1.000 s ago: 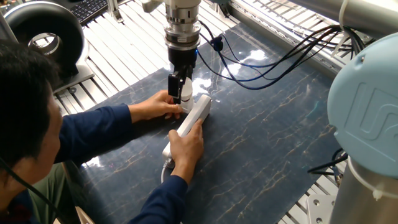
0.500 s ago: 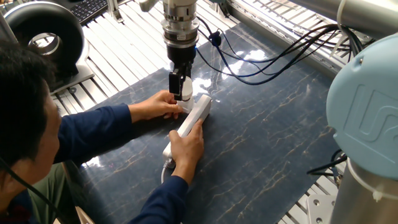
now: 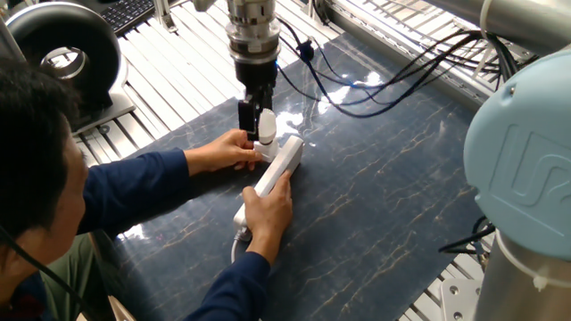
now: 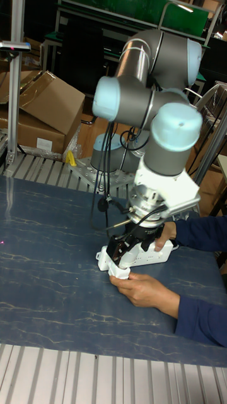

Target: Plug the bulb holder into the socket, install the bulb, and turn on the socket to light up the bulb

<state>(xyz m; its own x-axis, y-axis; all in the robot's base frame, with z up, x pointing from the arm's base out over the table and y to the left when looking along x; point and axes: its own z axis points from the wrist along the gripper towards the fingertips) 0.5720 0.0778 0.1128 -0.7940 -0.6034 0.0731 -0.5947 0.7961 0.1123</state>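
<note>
One black two-finger pincer point(image 3: 252, 123) hangs from the robot arm in the upper middle of the fixed view, pointing straight down. It is open around a small white piece point(image 3: 265, 127). This is most likely the white bulb, but the view is too blurry to be sure.

Right under the pincer lies the long white plastic power strip point(image 3: 277, 165), the socket. Its long side runs from the pincer down toward the bottom of the frame, and its top end sits just below the white piece. The next move looks like a lift away.

Two hands steady things. The person's hand on the left of the frame point(image 3: 225, 150) holds the white bulb holder by the strip's top end, nearest the pincer. The other hand point(image 3: 266, 212) presses on the strip lower down.

I can see what looks like the bulb at the pincer.
</note>
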